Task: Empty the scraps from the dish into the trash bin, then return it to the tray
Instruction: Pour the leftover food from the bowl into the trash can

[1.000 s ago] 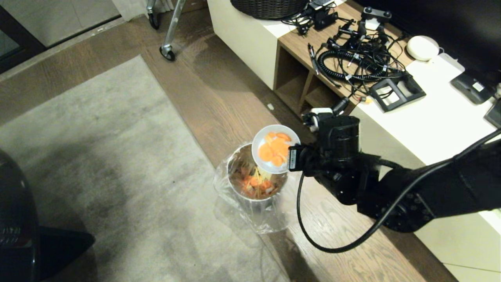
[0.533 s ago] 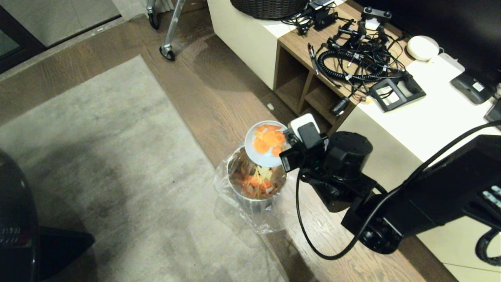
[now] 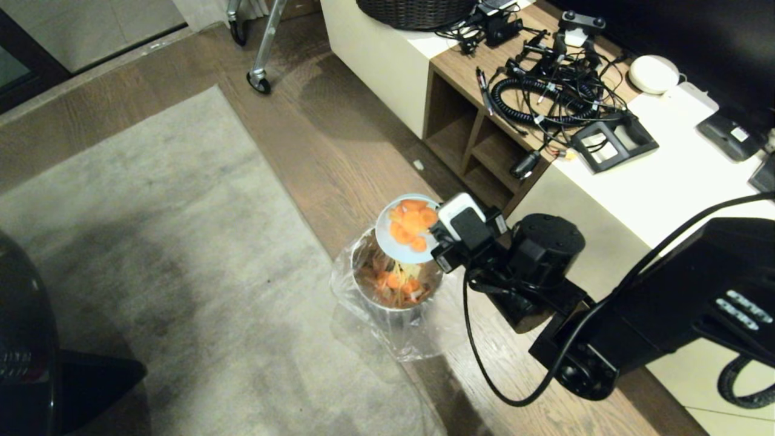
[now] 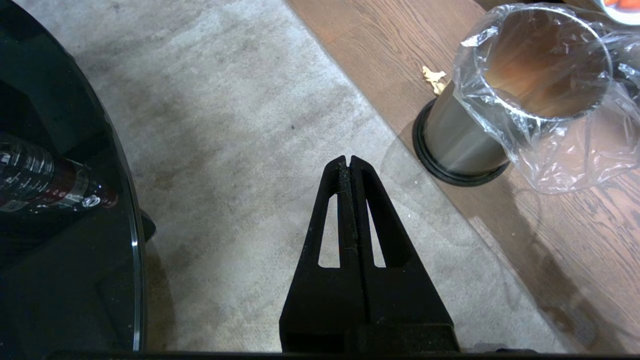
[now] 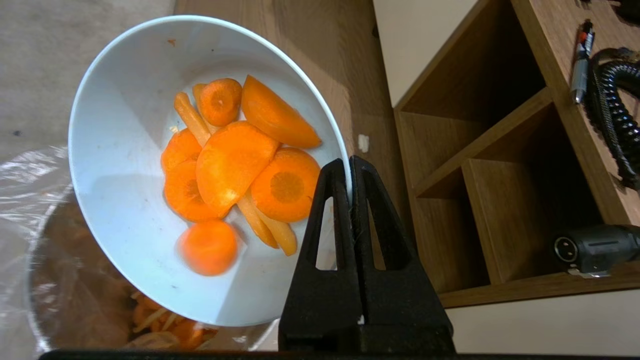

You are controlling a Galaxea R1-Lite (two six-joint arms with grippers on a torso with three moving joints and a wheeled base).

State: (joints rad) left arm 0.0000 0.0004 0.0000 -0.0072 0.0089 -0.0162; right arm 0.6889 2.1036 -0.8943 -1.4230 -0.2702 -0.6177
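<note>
Orange scraps (image 5: 235, 175) lie in the tilted dish (image 5: 125, 200), whose rim the right gripper (image 5: 350, 172) pinches. Below the dish, past the gripper tips, gapes the trash bin (image 3: 396, 284); the left gripper (image 4: 349, 165), pressed together, hangs farther off.

A soft grey rug (image 3: 151, 254) lies on the brown wood floor (image 3: 339, 139). A white cabinet (image 3: 666, 181) stands on the right.
</note>
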